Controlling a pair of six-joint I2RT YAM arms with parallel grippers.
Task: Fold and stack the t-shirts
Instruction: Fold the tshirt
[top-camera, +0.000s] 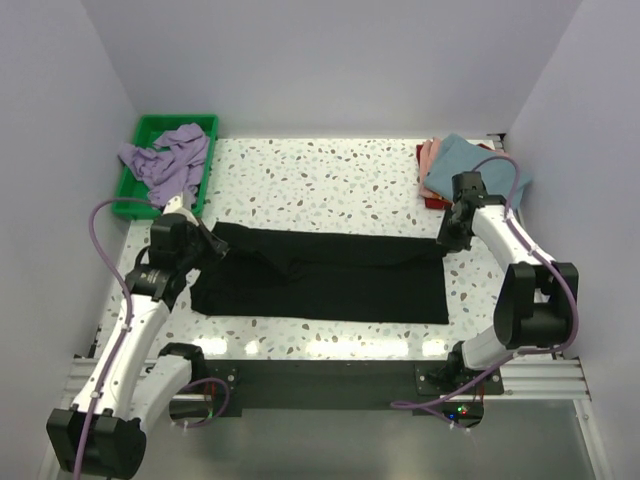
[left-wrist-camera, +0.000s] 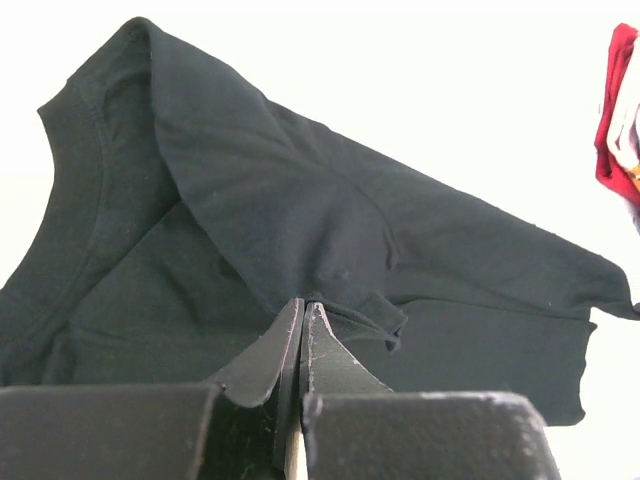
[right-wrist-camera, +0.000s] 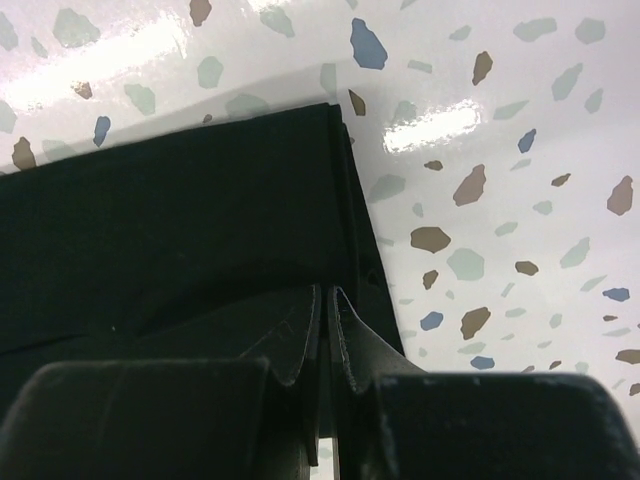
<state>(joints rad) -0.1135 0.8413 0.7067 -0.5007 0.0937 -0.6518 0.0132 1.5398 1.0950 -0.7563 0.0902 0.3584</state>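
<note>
The large black t-shirt (top-camera: 320, 275) lies flat across the near half of the table, its far long edge folded over toward the middle. My left gripper (top-camera: 212, 245) is shut on a raised fold of the black t-shirt (left-wrist-camera: 300, 200) at the shirt's left end, and the cloth rises to the closed left gripper (left-wrist-camera: 303, 303). My right gripper (top-camera: 447, 240) is shut on the far right corner, where the right gripper (right-wrist-camera: 327, 290) pinches the black t-shirt (right-wrist-camera: 180, 230) at its hemmed edge. The lavender t-shirt (top-camera: 170, 158) lies crumpled in the tray.
The green tray (top-camera: 150, 124) stands at the back left corner. At the back right lies a pile of a teal-blue t-shirt (top-camera: 470, 160), a pink t-shirt (top-camera: 430, 155) and a dark red t-shirt (top-camera: 432, 202), close behind my right arm. Walls enclose three sides.
</note>
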